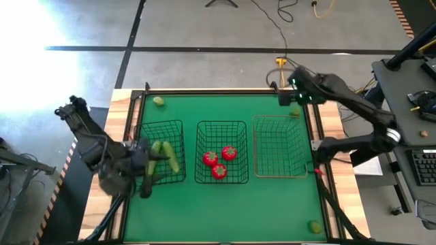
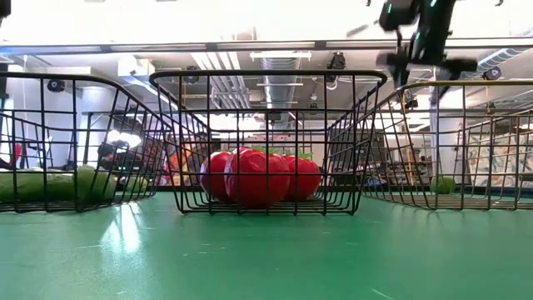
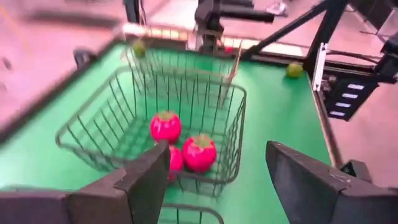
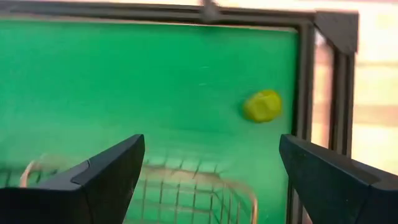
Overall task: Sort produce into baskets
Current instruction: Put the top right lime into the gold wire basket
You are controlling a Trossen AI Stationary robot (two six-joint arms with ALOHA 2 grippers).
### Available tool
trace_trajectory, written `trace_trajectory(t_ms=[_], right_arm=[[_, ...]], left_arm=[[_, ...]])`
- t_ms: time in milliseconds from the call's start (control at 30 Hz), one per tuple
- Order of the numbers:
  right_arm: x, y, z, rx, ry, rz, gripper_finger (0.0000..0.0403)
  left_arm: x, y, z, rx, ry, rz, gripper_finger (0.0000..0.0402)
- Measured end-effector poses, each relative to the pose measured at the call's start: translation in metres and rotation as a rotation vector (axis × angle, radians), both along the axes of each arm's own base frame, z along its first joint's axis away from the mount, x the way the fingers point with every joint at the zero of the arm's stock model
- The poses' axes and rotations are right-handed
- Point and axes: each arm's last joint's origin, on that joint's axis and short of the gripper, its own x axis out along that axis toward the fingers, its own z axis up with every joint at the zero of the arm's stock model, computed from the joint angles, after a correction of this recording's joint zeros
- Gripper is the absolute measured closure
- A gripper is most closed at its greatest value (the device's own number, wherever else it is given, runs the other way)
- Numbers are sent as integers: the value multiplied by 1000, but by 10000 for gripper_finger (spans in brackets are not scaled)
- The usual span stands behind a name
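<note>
Two green cucumbers [image 1: 167, 155] lie in the left black basket [image 1: 178, 126]. Three red tomatoes [image 1: 219, 162] lie in the middle black basket [image 1: 221, 124], and also show in the left wrist view [image 3: 198, 152]. The tan basket [image 1: 281, 174] stands to their right. One lime [image 1: 159, 101] lies at the far left, one [image 4: 262, 106] by the far right corner, and one [image 1: 315, 226] at the near right. My left gripper [image 1: 151, 170] [image 3: 217, 162] is open and empty at the left basket's near side. My right gripper [image 1: 286, 88] [image 4: 211, 155] is open and empty above the far right corner, short of the lime there.
A dark metal frame [image 1: 204, 90] edges the green mat. Open mat [image 1: 225, 211] lies on the near side of the baskets. The right arm's base [image 1: 327, 150] stands at the table's right edge. The room shows behind the baskets in the low view.
</note>
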Motion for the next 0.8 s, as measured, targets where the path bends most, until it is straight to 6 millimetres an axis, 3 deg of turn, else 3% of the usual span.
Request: trace_trajectory(t_ms=[133,267,533,800], right_arm=[[-9,-46,-27,147,29,-177,37],[-10,-72,-53,214,100,-343,37],[1,-82,-87,243,207,-492,37],[-6,-79,-145,233,155,-624,59]], left_arm=[[3,-15,-16,119,-7,4,156],[10,-22,-32,205,13,45,166],[20,-36,-50,287,86,3,170],[11,-46,-56,262,156,-112,170]])
